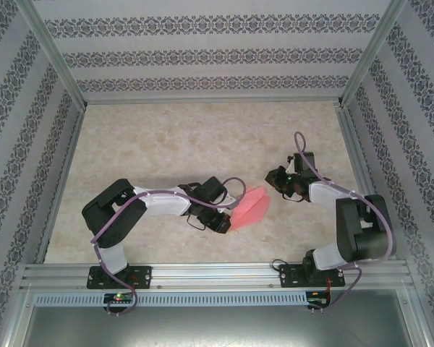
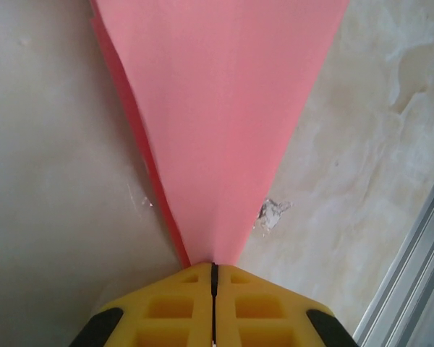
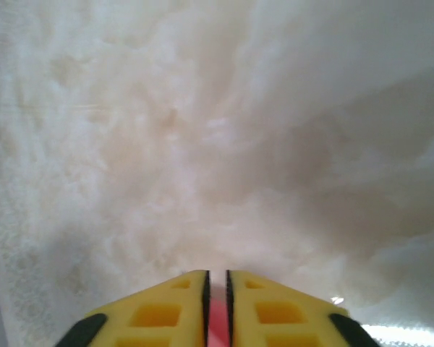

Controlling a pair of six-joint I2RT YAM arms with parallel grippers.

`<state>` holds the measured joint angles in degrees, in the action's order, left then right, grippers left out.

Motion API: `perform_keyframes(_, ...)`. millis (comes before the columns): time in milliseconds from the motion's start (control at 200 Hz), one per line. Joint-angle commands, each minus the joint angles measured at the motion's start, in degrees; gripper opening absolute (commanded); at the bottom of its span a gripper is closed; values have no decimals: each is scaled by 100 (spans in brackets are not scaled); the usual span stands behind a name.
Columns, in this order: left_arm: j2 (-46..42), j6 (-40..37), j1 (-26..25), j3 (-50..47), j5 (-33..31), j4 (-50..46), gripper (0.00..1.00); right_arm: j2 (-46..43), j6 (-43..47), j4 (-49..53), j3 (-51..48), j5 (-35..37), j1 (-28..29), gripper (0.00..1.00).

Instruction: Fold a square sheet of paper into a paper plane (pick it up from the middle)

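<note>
The pink-red paper (image 1: 250, 208) is folded into a long wedge with a centre ridge, a paper plane shape, lying just above the table between the two arms. In the left wrist view the paper (image 2: 224, 108) widens away from its narrow tip. My left gripper (image 1: 229, 225) (image 2: 214, 266) is shut on that tip, its yellow jaws pressed together. My right gripper (image 1: 273, 182) (image 3: 216, 273) hovers at the paper's far right corner with its jaws a narrow slit apart. A strip of the pink paper (image 3: 217, 318) shows in that slit; whether it touches the pads is unclear.
The beige marbled table (image 1: 173, 137) stretches back to patterned walls (image 1: 202, 54). An aluminium rail (image 1: 217, 273) (image 2: 412, 253) runs along the near edge beside the arm bases. A small chipped spot (image 2: 273, 212) marks the table next to the paper.
</note>
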<state>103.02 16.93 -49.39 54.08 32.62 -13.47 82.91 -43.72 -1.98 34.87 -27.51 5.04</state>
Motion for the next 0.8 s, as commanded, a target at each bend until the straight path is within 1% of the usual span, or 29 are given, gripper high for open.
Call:
perform_keyframes(0, 186, 60, 3, 33, -145, -903, 11, -350, 136, 326, -56, -389, 78, 24)
perform_keyframes(105, 68, 140, 8, 137, -106, -847, 13, -646, 271, 584, -271, -542, 227, 36)
perform_keyframes(145, 20, 175, 8, 185, -73, -813, 14, -756, 179, 505, -396, -629, 271, 38)
perform_keyframes(195, -24, 227, 8, 254, -6, -772, 17, -872, 55, 410, -512, -744, 337, 39)
perform_keyframes(305, -128, 285, 12, 463, 40, -798, 22, -1103, -6, 564, -593, -732, 588, 42)
perform_keyframes(400, -242, 217, 16, 646, -102, -926, 29, -1255, -68, 692, -750, -687, 673, 44)
perform_keyframes(485, -205, 178, 73, 824, -239, -1041, 33, -1393, -214, 570, -903, -656, 785, 46)
perform_keyframes(684, -49, 135, 195, 1071, -462, -1018, 40, -1793, -233, 860, -1107, -400, 879, 49)
perform_keyframes(794, 61, 50, 310, 1229, -418, -964, 43, -1902, -224, 914, -1161, -386, 866, 51)
